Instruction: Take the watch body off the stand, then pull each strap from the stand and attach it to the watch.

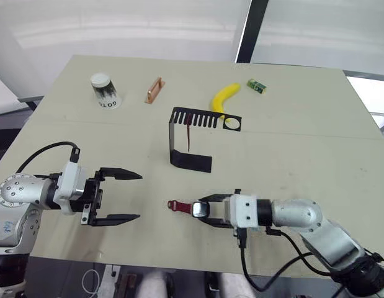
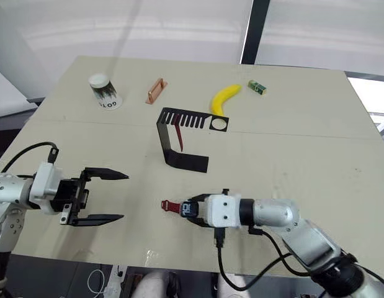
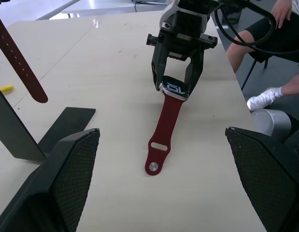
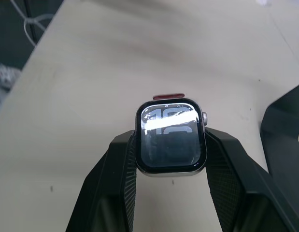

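Head views: right gripper (image 1: 204, 210) lower centre, fingers clamped on the watch body (image 1: 200, 209); one maroon strap (image 1: 178, 205) already joined to it, held up above the table (image 1: 303, 143) and pointing toward frame left. Left gripper (image 1: 126, 197) lower left, fingers spread wide, holding nothing, well apart from the watch. Stand (image 1: 190, 138) mid-frame; 2nd strap (image 1: 188, 133) hangs from its slotted top arm. Far side: paper cup (image 1: 105, 91) upper left, copper-coloured bar (image 1: 154, 90), banana (image 1: 224, 98), small green box (image 1: 257, 86).

Left wrist view: attached strap (image 3: 163, 134) seen full length w/ slot and round stud at its free end; watch body (image 3: 175, 89) pinched between the right gripper's fingers (image 3: 159, 72). Hanging strap (image 3: 19, 63) w/ row of holes at upper left, stand base (image 3: 57, 128) just below. A person's legs and shoe at right edge.

Right wrist view: watch screen (image 4: 170, 136) face-on, pale digits, crown on one side; fingers (image 4: 115, 164) press both long sides; a bit of strap (image 4: 168, 96) shows past the far end.

Step (judgement): body off stand, strap 1 on; strap 2 not yet pulled.

Next move needs: left gripper to reach the stand, close on the hanging strap, slide it out of the comb slot, then line it up w/ the body's free end, which faces the right gripper's palm – prob needs a regrip or turn.

View diffs: strap holes & stud show in left wrist view, not from head; screen detail in right wrist view; far-side clutter in head views.
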{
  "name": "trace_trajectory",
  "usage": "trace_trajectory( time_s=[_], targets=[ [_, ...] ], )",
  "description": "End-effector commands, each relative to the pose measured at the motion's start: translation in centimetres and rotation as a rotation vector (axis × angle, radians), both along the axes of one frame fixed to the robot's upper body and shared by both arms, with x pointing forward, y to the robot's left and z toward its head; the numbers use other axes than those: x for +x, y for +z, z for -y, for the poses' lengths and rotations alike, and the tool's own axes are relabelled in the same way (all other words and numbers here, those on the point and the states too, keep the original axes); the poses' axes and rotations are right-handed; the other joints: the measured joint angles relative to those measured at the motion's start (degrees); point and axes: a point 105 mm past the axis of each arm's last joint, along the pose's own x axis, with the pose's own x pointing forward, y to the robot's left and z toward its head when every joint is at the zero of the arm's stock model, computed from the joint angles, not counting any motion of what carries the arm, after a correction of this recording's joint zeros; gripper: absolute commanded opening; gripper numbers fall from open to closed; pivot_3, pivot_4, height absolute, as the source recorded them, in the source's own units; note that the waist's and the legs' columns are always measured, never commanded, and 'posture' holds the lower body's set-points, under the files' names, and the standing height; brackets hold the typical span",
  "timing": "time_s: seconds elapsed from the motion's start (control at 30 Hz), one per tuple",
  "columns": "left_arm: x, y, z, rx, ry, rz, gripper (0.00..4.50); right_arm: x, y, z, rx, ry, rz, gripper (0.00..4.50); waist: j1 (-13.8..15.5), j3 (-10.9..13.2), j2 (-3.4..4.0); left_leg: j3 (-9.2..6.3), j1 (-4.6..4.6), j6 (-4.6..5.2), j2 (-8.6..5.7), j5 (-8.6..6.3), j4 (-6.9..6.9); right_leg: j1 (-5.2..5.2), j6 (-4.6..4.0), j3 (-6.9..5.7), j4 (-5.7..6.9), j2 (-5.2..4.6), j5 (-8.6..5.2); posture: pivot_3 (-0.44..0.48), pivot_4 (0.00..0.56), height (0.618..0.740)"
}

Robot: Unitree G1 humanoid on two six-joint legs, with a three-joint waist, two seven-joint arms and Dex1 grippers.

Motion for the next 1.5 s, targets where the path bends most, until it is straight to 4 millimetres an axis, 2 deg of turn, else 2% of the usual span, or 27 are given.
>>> trace_trajectory(
  time_s=[0.03, 0.17, 0.23, 0.47, 0.67, 0.73, 0.77, 0.8, 0.87, 0.9, 1.0, 1.1, 1.17, 1.27, 1.4, 1.5],
  targets=[
    [-0.2, 0.3, 0.1, 0.004, -0.014, 0.02, 4.5, 0.2, -0.5, -1.5, -0.002, 0.045, -0.14, 1.52, 0.03, -0.01, -0.02, -0.01, 0.01, 0.0, 0.0, 0.0, 0.0, 0.01, 0.0, -0.01, 0.01, 0.0, 0.0, 0.0, 0.15, 0.725],
    [-0.3, 0.2, 0.2, 0.021, -0.038, 0.028, 4.5, 1.4, -1.3, -2.3, -0.042, 0.04, -0.188, 1.52, 0.04, -0.01, -0.01, -0.02, -0.02, 0.03, -0.01, -0.02, 0.0, -0.01, -0.01, -0.03, 0.0, -0.03, 0.0, 0.0, 0.15, 0.725],
    [-0.2, 0.3, 0.3, 0.022, -0.041, 0.032, 4.5, 1.5, -2.1, -1.6, -0.09, 0.031, -0.201, 1.52, 0.12, -0.01, -0.01, -0.02, -0.02, 0.05, -0.02, -0.03, 0.0, -0.01, 0.0, -0.03, -0.01, -0.03, 0.0, 0.0, 0.15, 0.725],
    [-0.3, 0.6, 0.6, 0.02, -0.039, 0.036, 4.5, 1.9, -4.5, 2.5, -0.199, -0.059, -0.26, 1.52, 0.07, -0.01, -0.02, -0.02, -0.04, 0.11, -0.05, -0.07, 0.02, 0.01, 0.01, -0.06, -0.03, -0.09, 0.01, 0.0, 0.15, 0.725],
    [-0.3, 0.7, 1.2, 0.001, -0.045, 0.032, 4.5, 2.2, -4.6, 2.7, -0.16, -0.077, -0.27, 1.52, 0.03, -0.01, -0.02, 0.0, 0.03, 0.05, -0.02, -0.04, 0.01, 0.04, 0.01, -0.04, 0.01, -0.05, 0.0, 0.0, 0.15, 0.725],
    [-0.3, 0.7, 1.1, 0.001, -0.047, 0.029, 4.5, 2.3, -3.9, 2.5, -0.127, -0.074, -0.277, 2.53, 0.02, -0.01, -0.02, 0.0, 0.03, 0.05, -0.02, -0.04, 0.01, 0.03, 0.01, -0.04, 0.01, -0.05, 0.0, 0.0, 0.15, 0.725],
    [-0.3, 0.6, 1.1, 0.003, -0.047, 0.028, 4.5, 2.2, -3.6, 2.6, -0.132, -0.057, -0.269, 2.79, 0.05, -0.01, -0.02, 0.0, 0.03, 0.05, -0.02, -0.04, 0.01, 0.03, 0.01, -0.04, 0.02, -0.05, 0.0, 0.0, 0.15, 0.725],
    [-0.3, 0.6, 1.1, 0.005, -0.048, 0.027, 4.5, 2.0, -3.5, 2.7, -0.139, -0.046, -0.264, 3.4, 0.07, -0.01, -0.02, 0.0, 0.02, 0.05, -0.02, -0.04, 0.01, 0.02, 0.01, -0.04, 0.03, -0.05, 0.0, 0.0, 0.15, 0.725],
    [-0.1, 0.3, 0.5, 0.015, -0.033, 0.026, 4.5, 1.8, -3.1, 3.8, -0.169, -0.045, -0.249, 4.25, 0.14, 0.0, 0.0, 0.0, 0.02, 0.05, -0.03, -0.04, 0.01, 0.03, 0.01, -0.04, 0.02, -0.05, 0.0, 0.0, 0.15, 0.725],
    [0.0, 0.1, -0.1, 0.02, -0.019, 0.014, 4.5, 1.7, -2.4, 4.4, -0.158, -0.05, -0.233, 4.46, 0.16, 0.0, -0.01, 0.0, 0.01, 0.06, -0.04, -0.04, 0.01, 0.03, 0.01, -0.04, 0.01, -0.07, 0.01, 0.0, 0.15, 0.725],
    [0.5, -0.7, -2.7, 0.05, 0.069, -0.008, 4.5, 1.2, 0.2, 7.0, -0.091, -0.096, -0.212, 4.46, 0.23, 0.0, 0.0, 0.0, 0.0, 0.07, -0.04, -0.06, 0.0, 0.02, 0.01, -0.05, -0.01, -0.06, 0.0, 0.0, 0.15, 0.725],
    [1.3, -1.6, -5.1, 0.061, 0.186, -0.011, 4.5, 0.2, 1.5, 10.0, -0.011, -0.128, -0.174, 4.46, 0.35, -0.01, -0.02, -0.03, 0.01, 0.07, -0.02, -0.08, -0.05, 0.04, 0.01, -0.1, -0.08, -0.04, 0.0, 0.0, 0.15, 0.725],
    [1.7, -2.2, -6.5, 0.056, 0.26, 0.003, 4.5, 0.2, 1.5, 12.7, 0.029, -0.22, -0.134, 4.46, 0.35, -0.02, -0.03, -0.04, 0.03, 0.09, -0.02, -0.09, -0.05, 0.1, 0.01, -0.12, -0.12, -0.04, 0.0, 0.0, 0.15, 0.725],
    [2.2, -3.5, -8.7, 0.047, 0.405, -0.039, 4.5, 1.4, 1.7, 17.6, 0.12, -0.473, -0.072, 4.46, 0.28, -0.02, -0.04, -0.01, 0.08, 0.13, -0.04, -0.11, -0.04, 0.17, 0.03, -0.09, -0.13, -0.06, 0.02, 0.0, 0.15, 0.725],
    [2.2, -4.5, -11.0, -0.016, 0.573, -0.027, 4.5, 0.9, 0.2, 24.5, 0.116, -0.756, -0.031, 4.46, 0.2, -0.02, -0.03, 0.05, 0.18, 0.1, -0.03, -0.13, -0.09, 0.17, 0.04, -0.03, -0.08, -0.08, 0.02, 0.0, 0.15, 0.725],
    [2.5, -4.8, -13.4, -0.091, 0.753, 0.002, 4.5, 0.6, 0.1, 26.9, 0.132, -0.871, -0.002, 4.46, 0.0, -0.01, -0.02, 0.05, 0.19, 0.05, -0.01, -0.13, -0.14, 0.15, 0.02, -0.02, -0.07, -0.07, 0.01, 0.0, 0.15, 0.725]
  ],
)
